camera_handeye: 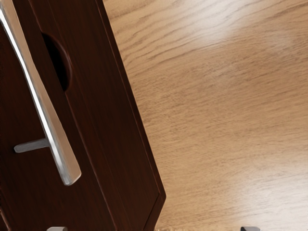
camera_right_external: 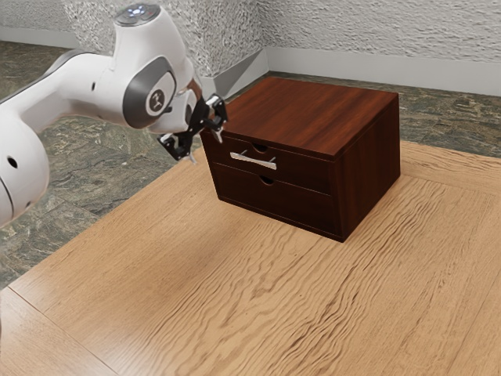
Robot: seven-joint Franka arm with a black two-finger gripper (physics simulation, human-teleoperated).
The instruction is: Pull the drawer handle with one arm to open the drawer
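Exterior view: one white arm (camera_right_external: 86,86) enters from the exterior view's left, carrying one black pincer (camera_right_external: 202,143). The pincer stands at the upper corner of the cabinet (camera_right_external: 313,117) front, on the exterior view's left side of it. Its fingers are spread wide with nothing between them, and it has hold of nothing. Whether a finger touches the cabinet edge cannot be told.

One dark wooden cabinet sits on the worktop (camera_right_external: 235,313), toward its far side. It has two drawers, stacked: the upper drawer (camera_right_external: 301,168) and the lower drawer (camera_right_external: 290,200). Both fronts appear flush with the cabinet face. There is one handle (camera_right_external: 253,160), a pale metal bar lying across the upper drawer front, just beside the pincer and apart from it. There are two half-round notches, one at the top edge of each drawer front (camera_right_external: 258,148) (camera_right_external: 267,179).

Wrist view: the handle (camera_handeye: 43,106) runs along the upper drawer front (camera_handeye: 96,144), standing off it on a short post (camera_handeye: 31,144), with one notch (camera_handeye: 57,62) beside it. Two fingertips (camera_handeye: 57,228) show, set well apart; one lies close to the free end of the handle, the other over bare worktop (camera_handeye: 221,120).
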